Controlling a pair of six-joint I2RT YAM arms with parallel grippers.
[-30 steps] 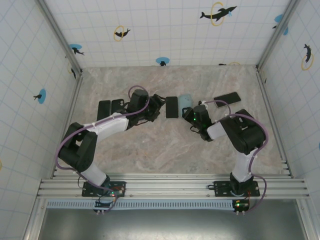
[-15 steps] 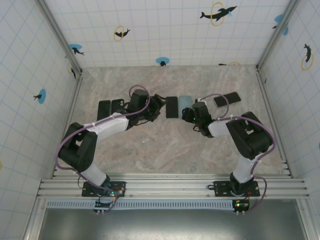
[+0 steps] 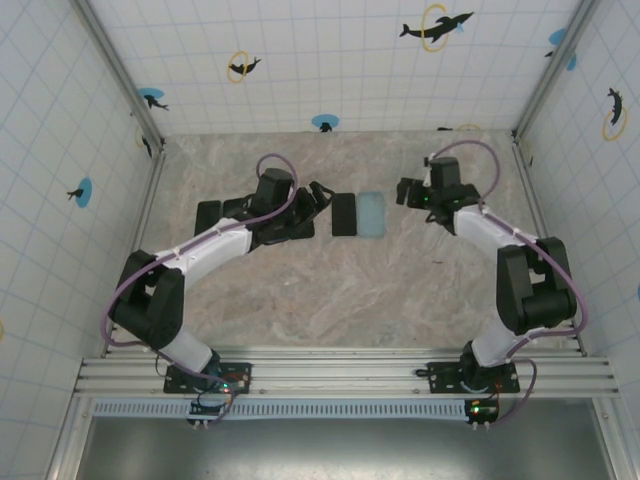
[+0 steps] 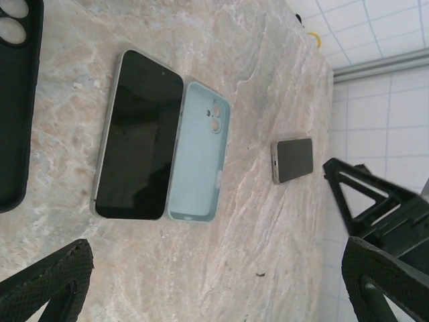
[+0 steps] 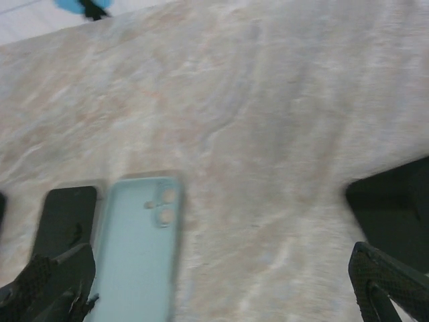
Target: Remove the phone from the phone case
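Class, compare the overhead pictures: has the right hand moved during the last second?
Yes. The right hand has gone right and toward the back wall, away from the pale blue phone case.

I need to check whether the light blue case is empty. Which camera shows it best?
The left wrist view: the light blue case lies sharp, camera cutouts visible, beside a dark phone. Top external shows the case small; right wrist shows the case blurred.
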